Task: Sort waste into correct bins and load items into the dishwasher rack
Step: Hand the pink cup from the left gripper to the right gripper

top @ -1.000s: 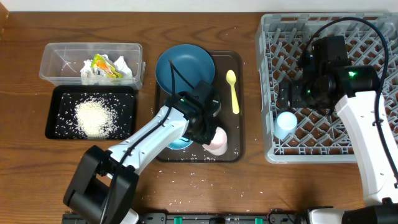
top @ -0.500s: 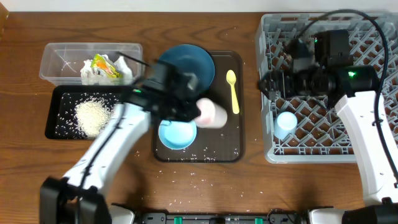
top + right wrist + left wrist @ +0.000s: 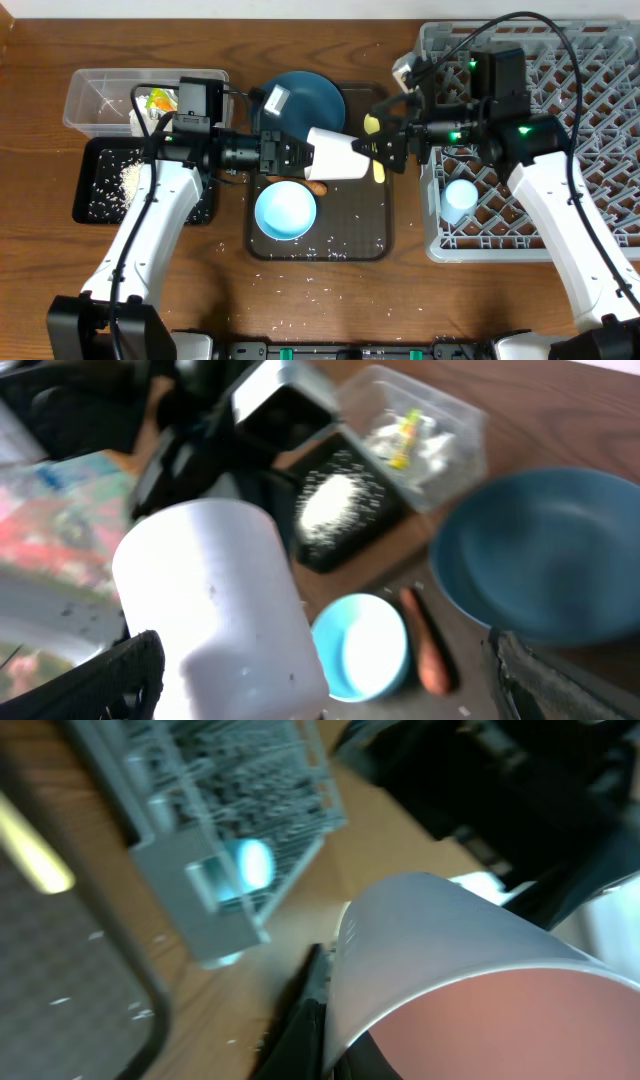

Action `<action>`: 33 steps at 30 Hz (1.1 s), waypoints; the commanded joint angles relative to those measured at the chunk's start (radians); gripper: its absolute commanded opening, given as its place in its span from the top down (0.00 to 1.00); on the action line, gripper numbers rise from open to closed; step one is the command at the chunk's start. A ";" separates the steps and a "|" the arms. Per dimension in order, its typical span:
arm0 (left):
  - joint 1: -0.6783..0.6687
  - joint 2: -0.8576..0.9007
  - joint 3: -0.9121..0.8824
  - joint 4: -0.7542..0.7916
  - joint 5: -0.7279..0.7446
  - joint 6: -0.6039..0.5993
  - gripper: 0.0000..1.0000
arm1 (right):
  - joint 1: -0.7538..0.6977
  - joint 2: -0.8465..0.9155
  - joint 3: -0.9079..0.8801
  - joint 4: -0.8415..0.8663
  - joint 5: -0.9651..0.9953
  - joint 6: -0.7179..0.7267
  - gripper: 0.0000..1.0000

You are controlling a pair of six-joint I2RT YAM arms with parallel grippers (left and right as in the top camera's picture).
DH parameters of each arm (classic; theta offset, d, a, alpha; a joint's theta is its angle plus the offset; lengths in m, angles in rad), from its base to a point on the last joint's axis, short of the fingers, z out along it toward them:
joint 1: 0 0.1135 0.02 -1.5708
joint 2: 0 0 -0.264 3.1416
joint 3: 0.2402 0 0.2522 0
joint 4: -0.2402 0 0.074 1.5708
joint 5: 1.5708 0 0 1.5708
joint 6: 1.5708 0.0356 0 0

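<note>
Overhead, the pink cup has left the brown tray, where it stood by the light blue bowl a second ago. It now hangs sideways in mid-air, clenched at its rim by the left claw and offered to the right claw, which has swung out from over the dishwasher rack and gapes wide at the cup's closed end. I read this as a hand-over toward the rack, helped by the cup's smooth, hard, tapered plastic, pale outside and pink within, bound for a stiff grey lattice of pegs.
</note>
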 commanded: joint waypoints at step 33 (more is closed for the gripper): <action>0.058 -0.005 0.017 0.127 0.175 -0.107 0.72 | 0.098 0.000 -0.006 0.092 -0.114 -0.085 0.43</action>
